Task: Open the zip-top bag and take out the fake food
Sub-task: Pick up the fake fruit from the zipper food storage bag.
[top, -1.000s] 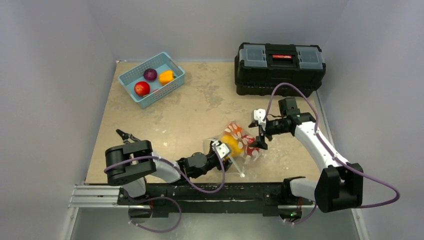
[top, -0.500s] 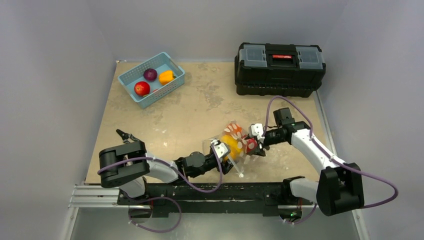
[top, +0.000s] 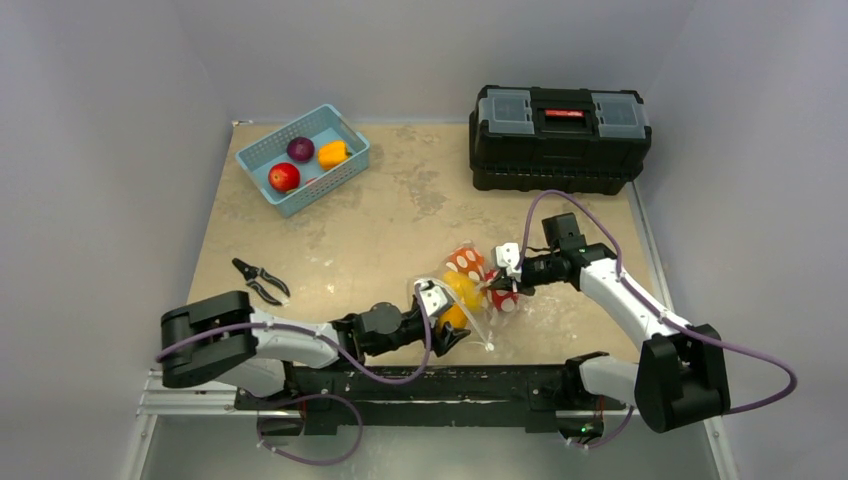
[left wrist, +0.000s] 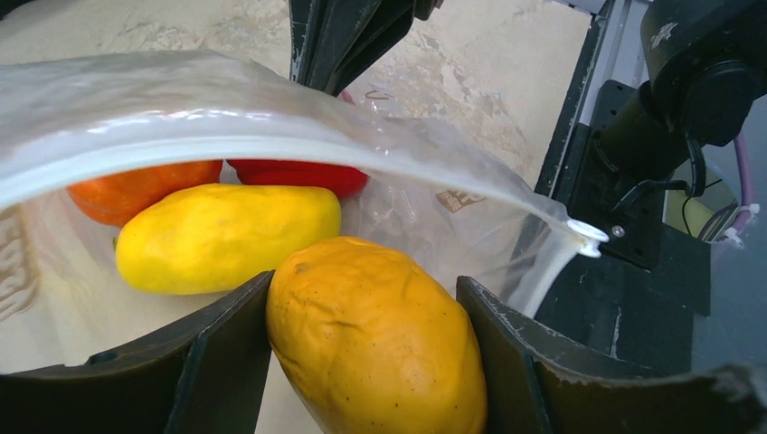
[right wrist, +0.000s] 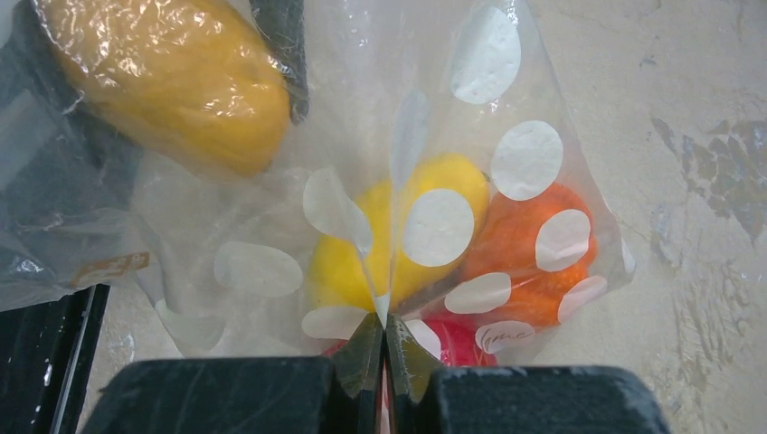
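The zip-top bag, clear with white dots, lies near the table's front, its mouth toward my left gripper. Seen from the left wrist, the white zip strip arches over the opening. My left gripper is shut on an orange-yellow fruit at the mouth. Behind it inside lie a yellow fruit, an orange one and a red one. My right gripper is shut, pinching a fold of the bag at its far end.
A light-blue basket at the back left holds a red, a purple and an orange fruit. A black toolbox stands at the back right. Black pliers lie on the table behind my left arm.
My right gripper came down and left onto the bag and shut on its plastic. My left arm drew back toward the left with the orange-yellow fruit, uncovering the pliers.
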Tool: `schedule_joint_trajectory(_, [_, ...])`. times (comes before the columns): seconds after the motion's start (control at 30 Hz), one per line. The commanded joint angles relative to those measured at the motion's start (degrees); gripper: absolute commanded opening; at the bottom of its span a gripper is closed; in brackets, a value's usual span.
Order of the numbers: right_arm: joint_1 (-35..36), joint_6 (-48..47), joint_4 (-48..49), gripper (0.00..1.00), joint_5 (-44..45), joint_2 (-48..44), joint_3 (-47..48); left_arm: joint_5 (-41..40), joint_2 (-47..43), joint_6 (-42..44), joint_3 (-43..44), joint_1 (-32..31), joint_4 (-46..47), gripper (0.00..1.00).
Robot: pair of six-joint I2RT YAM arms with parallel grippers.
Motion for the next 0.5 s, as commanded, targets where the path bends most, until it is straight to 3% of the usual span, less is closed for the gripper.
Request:
schedule_joint_trajectory(0.0, [0.15,0.72,1.18,0.00,1.21,-1.53,0.99,-0.40,-9.02,-2.11,-0.26,-0.22,-9.92,0.00])
schedule_joint_trajectory(0.47, [0.11,1.00,0.87,0.00,1.70,-1.64,1.16,-3.08,-24.83,-7.10,1.87,0.00,-29.60,0.00])
